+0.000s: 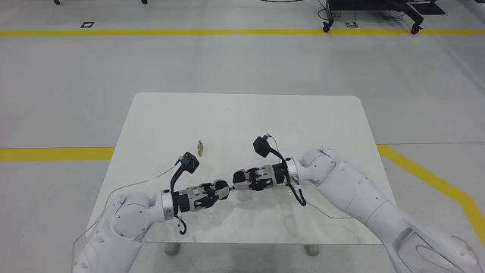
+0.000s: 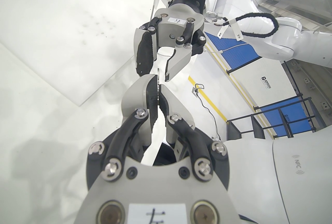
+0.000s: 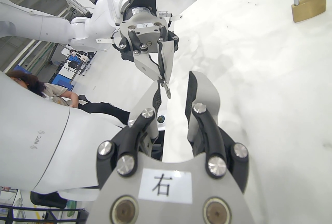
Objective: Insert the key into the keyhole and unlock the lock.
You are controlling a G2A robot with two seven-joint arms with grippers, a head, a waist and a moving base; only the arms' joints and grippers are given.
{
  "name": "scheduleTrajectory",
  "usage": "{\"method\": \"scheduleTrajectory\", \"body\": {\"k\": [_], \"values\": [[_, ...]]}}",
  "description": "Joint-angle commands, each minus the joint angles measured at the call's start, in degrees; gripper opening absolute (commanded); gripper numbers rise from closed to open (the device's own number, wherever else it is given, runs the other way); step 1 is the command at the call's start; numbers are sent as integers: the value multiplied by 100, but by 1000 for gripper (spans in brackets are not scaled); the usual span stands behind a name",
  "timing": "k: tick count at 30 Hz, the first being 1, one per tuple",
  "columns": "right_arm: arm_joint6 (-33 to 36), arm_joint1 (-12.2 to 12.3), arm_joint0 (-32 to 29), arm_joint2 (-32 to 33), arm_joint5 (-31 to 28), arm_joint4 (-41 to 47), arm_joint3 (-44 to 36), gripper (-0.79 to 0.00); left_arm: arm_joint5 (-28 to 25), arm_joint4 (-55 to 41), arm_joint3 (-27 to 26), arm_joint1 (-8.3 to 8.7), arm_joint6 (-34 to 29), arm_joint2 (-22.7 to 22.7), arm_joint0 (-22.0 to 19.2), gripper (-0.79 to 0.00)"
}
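A small silver key (image 3: pixel 167 91) is pinched in my left gripper (image 2: pixel 158 91), which is shut on it; its round head sticks out past the fingertips. My right gripper (image 3: pixel 176 89) faces the left one tip to tip and is open, with the key's head between its fingers, closer to one pad. In the top view both grippers, left (image 1: pixel 224 184) and right (image 1: pixel 237 179), meet above the table's front middle. The brass padlock (image 1: pixel 200 147) with its steel shackle stands on the table farther back and to the left, also seen as the padlock (image 3: pixel 308 5), free of both grippers.
The white table (image 1: pixel 250 114) carries just the padlock, with bare surface behind and to both sides of the arms. Its front edge lies just below the grippers. Black cable loops hang from both wrists.
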Motion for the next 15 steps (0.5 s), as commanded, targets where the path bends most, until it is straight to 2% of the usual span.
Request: {"method": "scheduleTrajectory", "body": {"k": [1, 2, 10, 11, 12, 13, 15], "values": [[0, 0, 18, -45, 0, 10, -3, -711, 7, 6, -2, 8, 34, 8, 2, -785], [0, 1, 28, -65, 0, 16, -10, -785, 8, 9, -3, 11, 44, 13, 3, -785], [0, 18, -4, -25, 0, 184, -60, -785, 72, -10, 8, 41, 95, 49, -14, -785], [0, 24, -12, -17, 0, 198, -62, -785, 92, -13, 3, 44, 117, 45, -20, -683], [0, 29, -21, -1, 0, 220, -56, -785, 102, 1, -5, 48, 142, 36, -26, -305], [0, 35, -31, 17, 0, 237, -53, -785, 112, -35, -6, 50, 178, 29, -23, 0], [-3, 53, -61, 114, 0, 312, -53, -785, 95, -244, -16, 61, 175, -8, -32, 0]]}}
